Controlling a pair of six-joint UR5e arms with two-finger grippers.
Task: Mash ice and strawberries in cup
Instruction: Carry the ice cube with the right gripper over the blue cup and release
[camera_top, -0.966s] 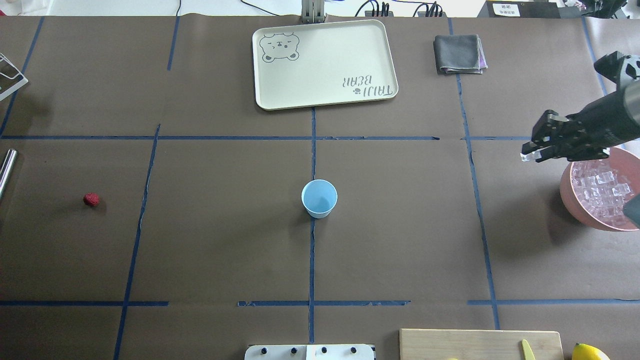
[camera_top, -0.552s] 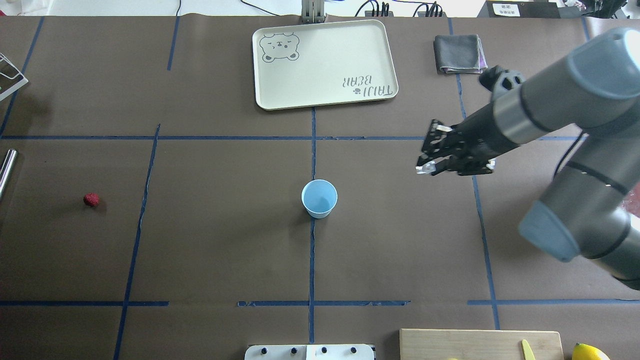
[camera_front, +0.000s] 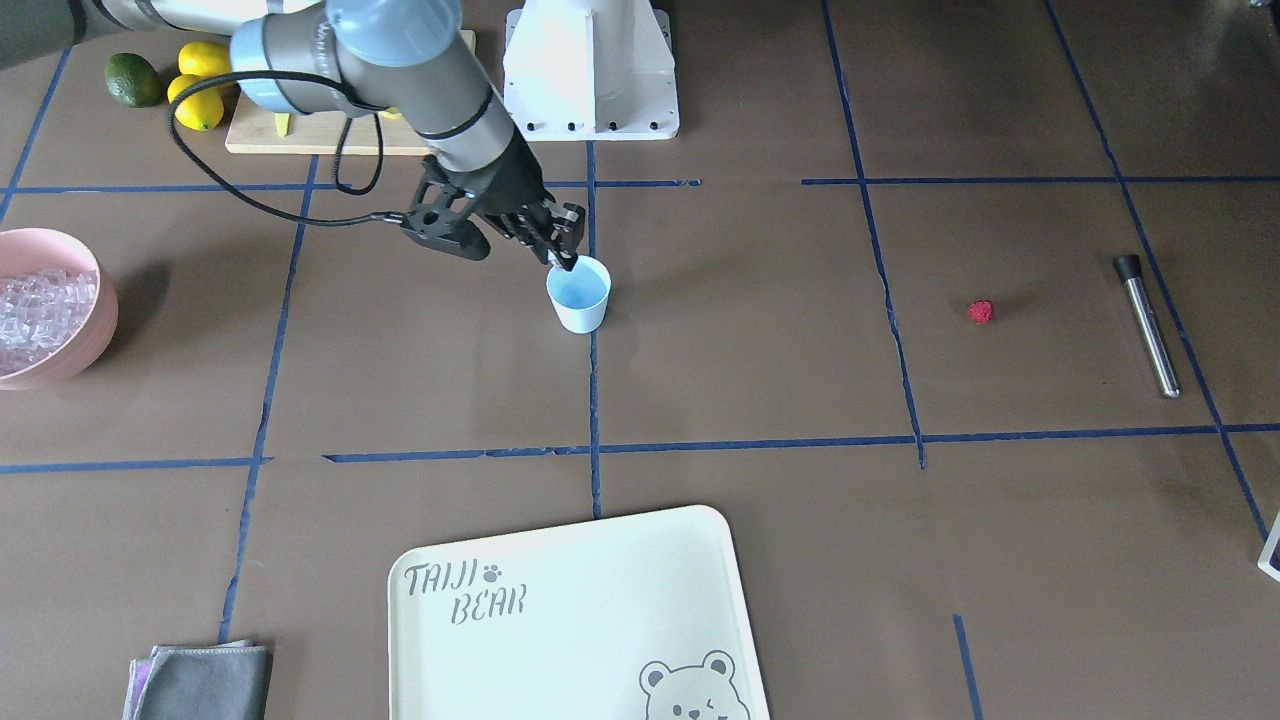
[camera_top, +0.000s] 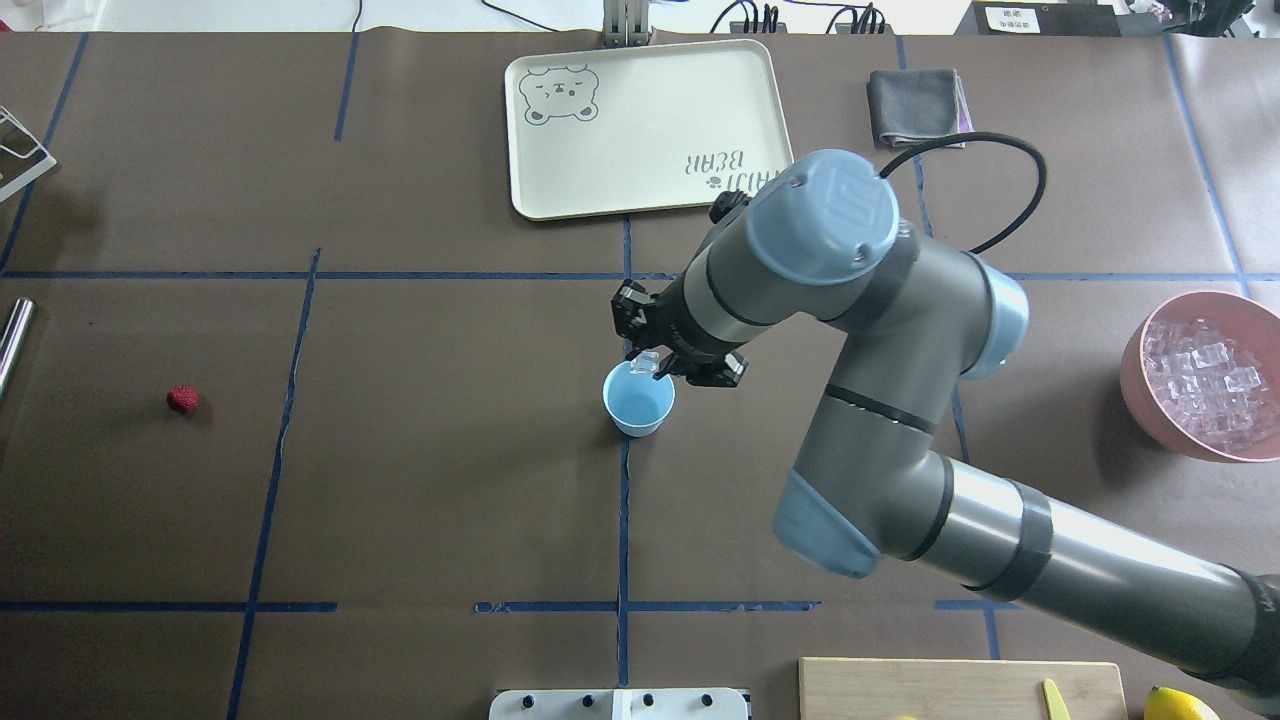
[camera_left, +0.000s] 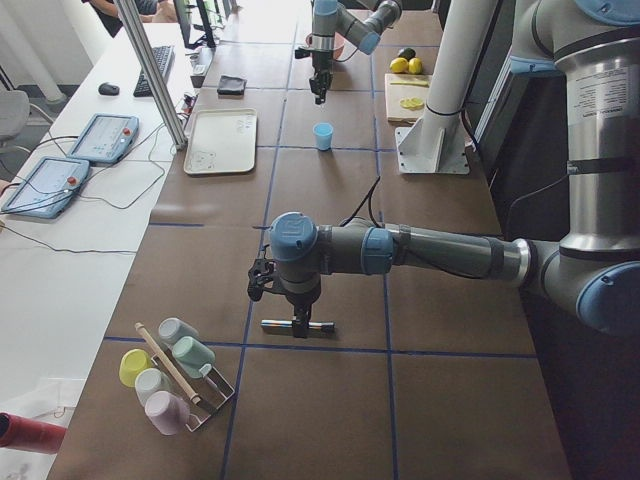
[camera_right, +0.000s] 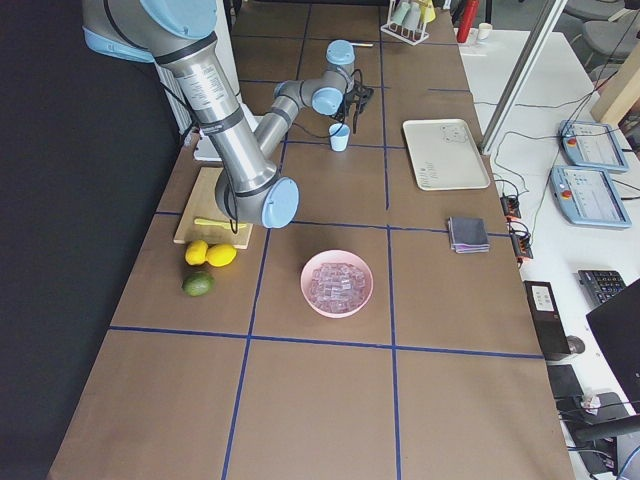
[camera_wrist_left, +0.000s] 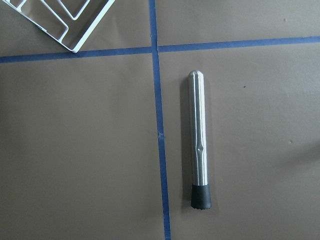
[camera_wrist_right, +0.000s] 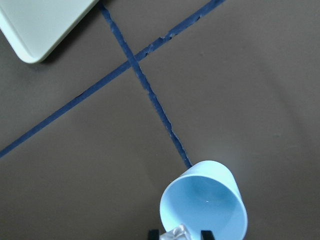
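The pale blue cup (camera_top: 638, 402) stands upright at the table's middle, also in the front view (camera_front: 579, 298) and the right wrist view (camera_wrist_right: 205, 205). My right gripper (camera_top: 646, 362) is shut on one clear ice cube (camera_top: 648, 363) and holds it just over the cup's far rim; the cube shows between the fingertips (camera_wrist_right: 177, 233). More ice fills the pink bowl (camera_top: 1135, 375) at far right. The red strawberry (camera_top: 182, 400) lies alone at far left. My left gripper (camera_left: 297, 308) hovers over a metal muddler (camera_wrist_left: 199, 140); I cannot tell whether it is open or shut.
A cream bear tray (camera_top: 648, 125) and a folded grey cloth (camera_top: 918, 107) lie at the back. A cutting board (camera_top: 960, 688) and lemon (camera_top: 1180, 705) sit at the front right. A white wire rack (camera_top: 20, 150) is at the far left edge.
My right arm has swung left from the pink bowl to the cup, carrying the ice cube. The strawberry and cup have not moved.
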